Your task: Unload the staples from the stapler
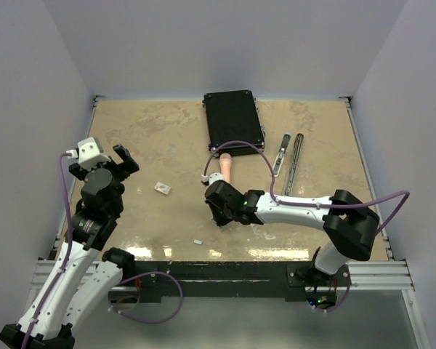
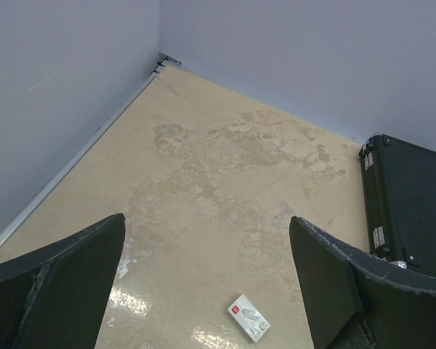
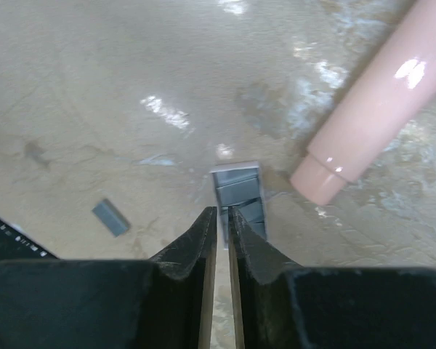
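- Staples (image 3: 236, 187), a short silvery strip, lie on the desk (image 3: 94, 87) right at the tips of the right gripper (image 3: 222, 212), at 1 o'clock from them; one finger hides the strip's near end
- Right gripper fingers stand almost together with only a hairline slit; nothing shows in the slit; whether the tips pinch the hidden end cannot be told
- Snagging is the first risk; if the strip clings to a finger as the gripper rises, it could be dragged or flicked away; so light a piece would likely skid on the glossy surface
- Pink handle (image 3: 370, 123) lies at 2 o'clock from the strip, its rounded end just beside it; a sideways nudge could probably roll the handle onto the staples or push them along
- Second strip (image 3: 110, 217) lies apart at 8 o'clock from the tips; seen from overhead it sits near the desk's front edge at 6 o'clock; a low sweep of the arm might knock it off
- Left gripper (image 2: 207, 222) is wide open and holds nothing; it hangs at the 9 o'clock side of the desk, above a white card (image 2: 248, 318); it is well apart from the right arm, so a clash looks unlikely
- Metal bars (image 1: 282, 153), probably the opened stapler, lie at 2 o'clock on the desk; whether staples are left in them is too small to tell
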Motion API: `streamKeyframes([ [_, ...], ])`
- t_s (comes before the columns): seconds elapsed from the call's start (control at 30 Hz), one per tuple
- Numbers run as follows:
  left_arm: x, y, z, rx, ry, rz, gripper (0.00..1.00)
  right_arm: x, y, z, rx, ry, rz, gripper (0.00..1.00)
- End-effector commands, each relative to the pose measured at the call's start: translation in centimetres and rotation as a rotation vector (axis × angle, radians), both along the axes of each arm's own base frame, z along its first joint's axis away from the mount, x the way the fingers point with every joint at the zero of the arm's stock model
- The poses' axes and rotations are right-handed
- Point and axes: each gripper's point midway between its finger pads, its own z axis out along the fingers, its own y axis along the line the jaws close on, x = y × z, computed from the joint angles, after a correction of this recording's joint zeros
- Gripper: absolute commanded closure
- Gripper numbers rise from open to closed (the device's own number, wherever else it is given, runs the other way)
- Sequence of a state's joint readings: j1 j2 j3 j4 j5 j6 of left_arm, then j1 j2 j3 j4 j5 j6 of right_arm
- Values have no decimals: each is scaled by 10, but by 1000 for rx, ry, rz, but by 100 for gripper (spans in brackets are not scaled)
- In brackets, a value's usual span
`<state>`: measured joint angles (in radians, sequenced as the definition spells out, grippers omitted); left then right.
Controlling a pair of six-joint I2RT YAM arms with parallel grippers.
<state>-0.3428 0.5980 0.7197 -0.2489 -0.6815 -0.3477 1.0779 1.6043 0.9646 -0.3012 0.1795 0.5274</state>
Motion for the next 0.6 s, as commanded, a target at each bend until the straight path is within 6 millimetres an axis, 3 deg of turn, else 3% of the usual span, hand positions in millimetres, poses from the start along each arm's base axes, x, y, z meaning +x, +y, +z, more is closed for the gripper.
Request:
streamKeyframes([
  [0.0, 1, 1, 7, 0, -33, 11, 0, -9, 34, 33, 100, -46, 88, 79],
  [0.1, 1, 2, 7, -1, -33, 15, 0, -15, 43, 34, 109, -20, 84, 74],
  [0.13, 1, 2, 6, 0, -30, 16, 0, -17, 43, 26, 90, 2, 73, 71],
  [0.27, 1, 3, 7, -1, -33, 18, 0, -26, 47, 19, 86, 90, -78, 55],
  [0.4, 0, 3, 7, -4, -36, 18, 0, -49, 55, 15, 122, 182, -173, 45],
  [0.57, 0, 2, 9, -7, -41, 15, 0, -65, 56, -4, 110, 280, -338, 38],
])
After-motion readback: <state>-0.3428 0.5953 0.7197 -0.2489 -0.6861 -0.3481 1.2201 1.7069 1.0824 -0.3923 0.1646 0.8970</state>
